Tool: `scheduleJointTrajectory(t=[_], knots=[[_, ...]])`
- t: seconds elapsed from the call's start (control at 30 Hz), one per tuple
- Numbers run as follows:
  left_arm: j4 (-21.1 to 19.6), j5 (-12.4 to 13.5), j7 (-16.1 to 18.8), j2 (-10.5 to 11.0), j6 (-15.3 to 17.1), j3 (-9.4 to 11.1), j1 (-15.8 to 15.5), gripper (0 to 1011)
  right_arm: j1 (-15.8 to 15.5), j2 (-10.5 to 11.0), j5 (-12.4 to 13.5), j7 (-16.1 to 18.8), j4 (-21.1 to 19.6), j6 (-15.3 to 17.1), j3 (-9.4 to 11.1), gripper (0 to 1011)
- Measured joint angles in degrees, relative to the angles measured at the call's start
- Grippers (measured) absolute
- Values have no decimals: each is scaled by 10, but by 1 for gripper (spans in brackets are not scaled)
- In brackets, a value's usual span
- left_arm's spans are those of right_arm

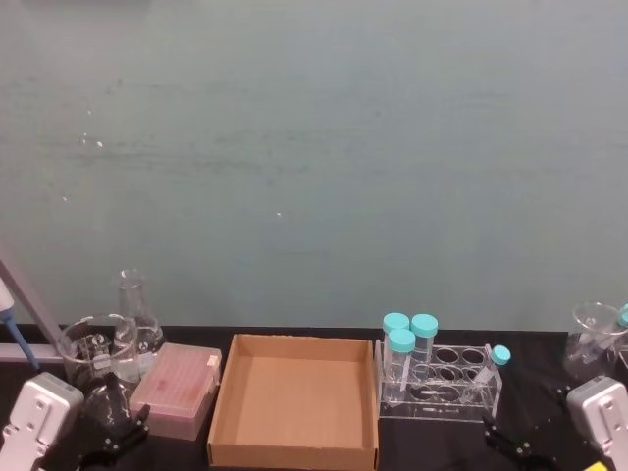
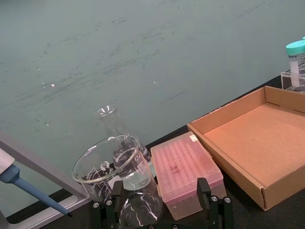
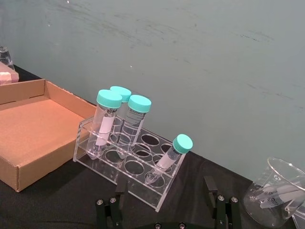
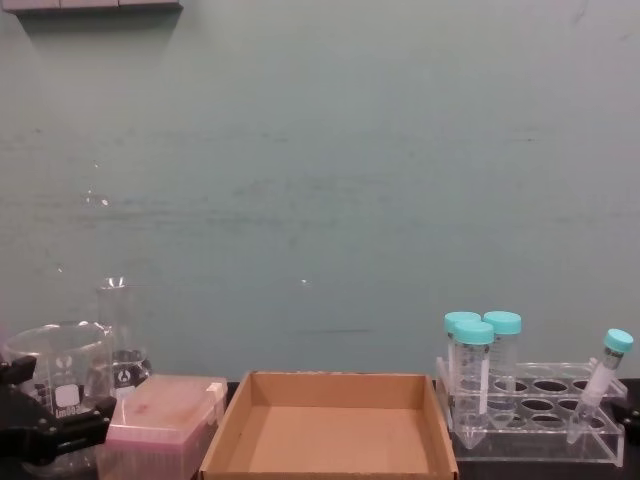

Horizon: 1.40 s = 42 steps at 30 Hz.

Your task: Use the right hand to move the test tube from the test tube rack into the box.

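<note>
The right pincer (image 3: 165, 185), fingers spread and empty, sits just short of the slim test tube (image 3: 167, 157), which leans cap-rightward in the nearest end hole of the test tube rack (image 3: 108, 167) straight ahead, the box (image 3: 28, 125) lying left of it, while the left pincer (image 2: 159, 192) idles open far left.

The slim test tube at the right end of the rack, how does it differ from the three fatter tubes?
The slim test tube is thinner and shorter than the three wide tubes. It leans in its hole, while they stand upright. Its cap is smaller than theirs. All are clear with teal caps and sit in the rack.
</note>
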Motion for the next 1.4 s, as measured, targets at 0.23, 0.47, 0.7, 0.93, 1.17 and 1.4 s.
scheduleJointTrajectory(t=[0.23, 0.47, 0.7, 0.93, 1.17, 1.4], knots=[[0, 0, 0, 0, 0, 0, 0, 1000, 10, -22, 32, 21, 16, 11, 25, 1002], [0, 0, 0, 0, 0, 0, 0, 1000, 26, -45, 51, 43, 36, 22, 39, 1002], [0, 0, 0, 0, 0, 0, 0, 1000, 55, -75, 56, 55, 75, 27, 46, 1002], [0, 0, 0, 0, 0, 0, 0, 1000, 88, -103, 49, 63, 122, 26, 48, 1002], [0, 0, 0, 0, 0, 0, 0, 1000, 116, -129, 37, 72, 165, 16, 48, 1002], [0, 0, 0, 0, 0, 0, 0, 1000, 132, -144, 27, 76, 193, 11, 51, 1002]])
